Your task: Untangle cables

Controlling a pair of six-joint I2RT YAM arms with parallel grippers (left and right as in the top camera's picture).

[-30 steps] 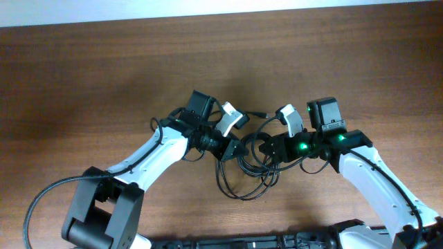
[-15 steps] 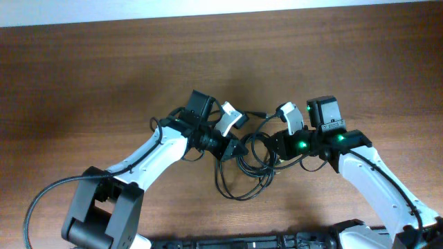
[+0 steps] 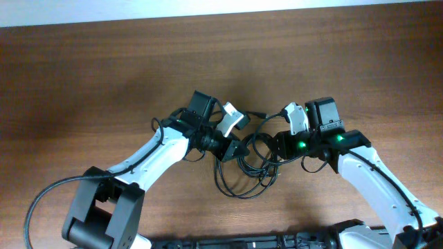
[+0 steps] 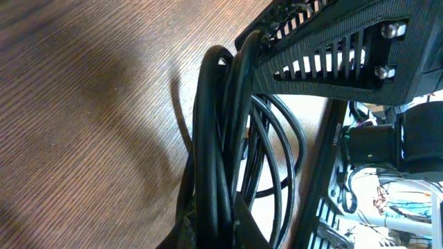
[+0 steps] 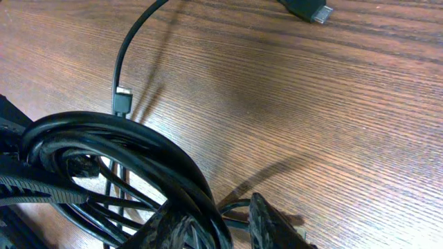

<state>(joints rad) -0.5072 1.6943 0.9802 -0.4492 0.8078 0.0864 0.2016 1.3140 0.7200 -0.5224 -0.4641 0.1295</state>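
The cables are thin black cords looped in a coil on the wooden table between my two grippers. One plug end lies behind the coil, and it also shows in the right wrist view. My left gripper is shut on a thick bundle of the loops, which runs between its fingers. My right gripper faces it from the right. Its fingers are still partly open around the bundle, with a narrow gap beside the right finger. A second small plug lies on the wood.
The brown wooden table extends on all sides. Its far edge meets a white surface. The two arms meet near the table's middle, fingertips close together. The robot base lies along the near edge.
My right gripper has shifted slightly to the right and the loops next to it have spread a little. The left arm has barely moved.
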